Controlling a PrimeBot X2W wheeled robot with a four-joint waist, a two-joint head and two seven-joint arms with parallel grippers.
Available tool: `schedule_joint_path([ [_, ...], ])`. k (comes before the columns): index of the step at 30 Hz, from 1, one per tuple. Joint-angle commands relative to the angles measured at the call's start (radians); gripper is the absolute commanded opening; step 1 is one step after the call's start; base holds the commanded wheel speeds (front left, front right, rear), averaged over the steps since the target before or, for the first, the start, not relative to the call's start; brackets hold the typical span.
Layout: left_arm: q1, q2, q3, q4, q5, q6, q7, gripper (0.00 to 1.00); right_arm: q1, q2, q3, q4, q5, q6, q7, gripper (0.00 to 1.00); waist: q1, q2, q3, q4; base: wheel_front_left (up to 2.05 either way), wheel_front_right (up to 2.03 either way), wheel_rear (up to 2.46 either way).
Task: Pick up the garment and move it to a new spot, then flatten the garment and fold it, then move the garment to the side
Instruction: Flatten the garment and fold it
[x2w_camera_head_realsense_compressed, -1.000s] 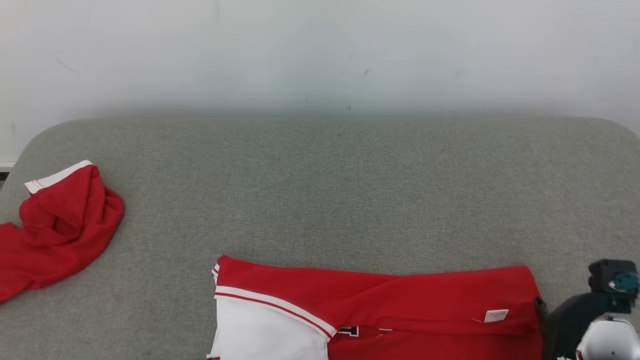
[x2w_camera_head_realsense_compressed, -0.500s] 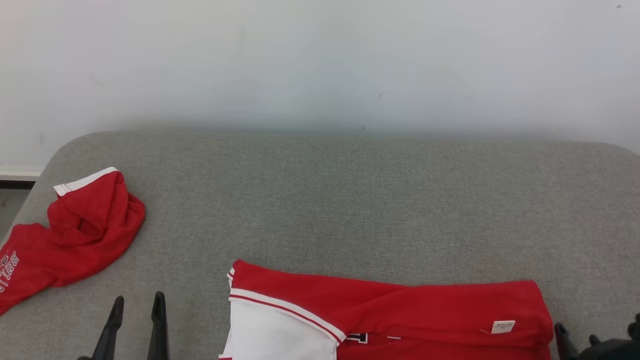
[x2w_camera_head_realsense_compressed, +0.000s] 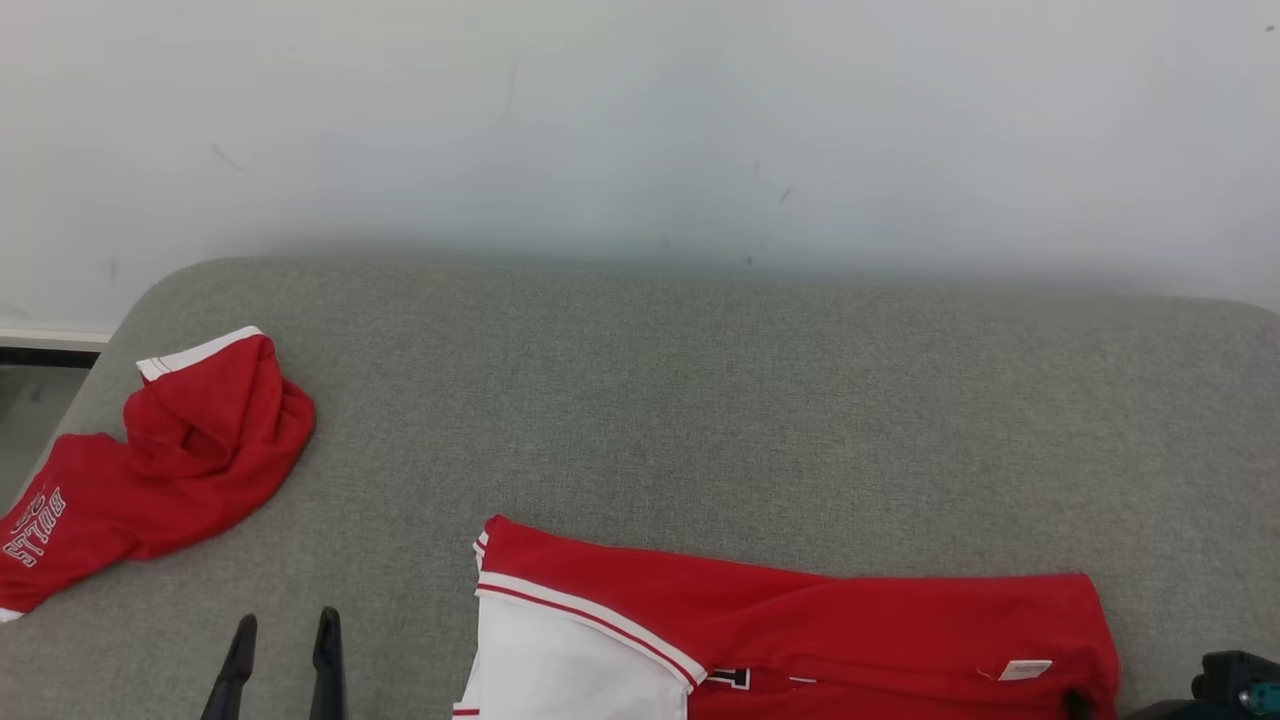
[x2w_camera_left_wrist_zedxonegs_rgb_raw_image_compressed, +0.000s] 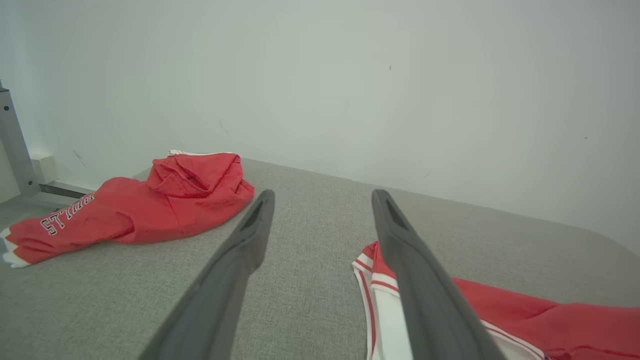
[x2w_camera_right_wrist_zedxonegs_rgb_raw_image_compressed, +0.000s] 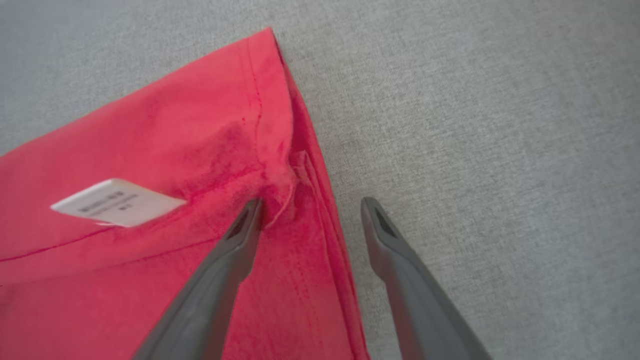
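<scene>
Plainly, saw the garment (x2w_camera_head_realsense_compressed: 800, 630) folded at six o'clock; found left gripper (x2w_camera_head_realsense_compressed: 286, 618) spread apart at seven o'clock, right gripper (x2w_camera_right_wrist_zedxonegs_rgb_raw_image_compressed: 312, 201) likewise apart astride its hem edge.

The left tool (x2w_camera_left_wrist_zedxonegs_rgb_raw_image_compressed: 322, 200) has two long, matte dark-grey fingers (x2w_camera_left_wrist_zedxonegs_rgb_raw_image_compressed: 240, 260), flat-sided and tapering to blunt tips, with a shallow recess just behind each tip. The right tool (x2w_camera_right_wrist_zedxonegs_rgb_raw_image_compressed: 311, 201) looks the same. Behind it is a black housing (x2w_camera_head_realsense_compressed: 1225, 675) with a teal part.
</scene>
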Motion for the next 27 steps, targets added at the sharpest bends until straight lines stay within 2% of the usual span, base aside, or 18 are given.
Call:
schedule_joint_path([
  [1,0.007,-0.003,-0.002,0.004,0.003,-0.006,-0.004,1.0,-0.014,0.0,-0.002,0.011,-0.013,-0.002,0.001,1.0,0.0,0.0,0.0,0.002,0.0,0.0,0.0],
  [10,0.01,-0.003,-0.014,0.006,0.002,-0.014,-0.004,1.0,-0.067,0.002,0.003,0.114,-0.058,-0.002,0.026,1.0,0.0,0.0,0.011,0.003,0.0,0.0,0.0],
  [11,0.008,-0.003,-0.014,0.005,0.002,-0.014,-0.004,1.0,-0.071,0.002,0.005,0.122,-0.061,-0.002,0.033,0.95,0.0,0.0,0.013,0.003,0.0,0.0,0.0],
  [12,0.005,-0.003,-0.014,0.005,0.002,-0.015,-0.004,1.0,-0.075,0.003,0.01,0.13,-0.066,-0.002,0.039,0.8,0.0,0.0,0.015,0.003,0.0,0.0,0.0],
  [14,0.001,-0.002,-0.012,0.004,0.004,-0.015,-0.004,1.0,-0.079,0.003,0.016,0.145,-0.069,-0.002,0.047,0.62,0.0,0.0,0.018,0.003,0.0,0.0,0.0],
  [15,-0.001,-0.001,-0.01,0.004,0.007,-0.012,-0.004,1.0,-0.084,0.004,0.019,0.149,-0.069,-0.002,0.047,0.49,0.0,0.0,0.02,0.003,0.0,0.0,0.0],
  [16,-0.003,0.0,-0.009,0.003,0.009,-0.01,-0.004,1.0,-0.089,0.003,0.021,0.154,-0.068,-0.002,0.046,0.42,0.0,0.0,0.022,0.002,0.0,0.0,0.0],
  [18,-0.007,0.004,-0.008,0.005,0.014,-0.002,-0.004,1.0,-0.1,0.003,0.028,0.159,-0.07,-0.002,0.043,0.09,0.0,0.0,0.025,0.002,0.0,0.0,0.0],
  [19,-0.008,0.005,-0.01,0.005,0.016,0.001,-0.004,1.0,-0.105,0.003,0.032,0.16,-0.069,-0.002,0.04,0.0,0.0,0.0,0.026,0.001,0.0,0.0,0.0],
  [23,-0.011,0.011,-0.015,0.009,0.024,0.01,0.007,1.0,-0.124,0.002,0.024,0.158,-0.072,-0.002,0.018,0.0,0.0,0.0,0.027,0.0,0.0,0.0,0.0],
  [27,-0.004,0.01,-0.015,0.013,0.017,0.021,0.029,1.0,-0.137,-0.003,-0.047,0.14,-0.088,-0.003,-0.007,0.0,0.0,0.0,0.033,-0.008,0.0,0.0,0.0],
])
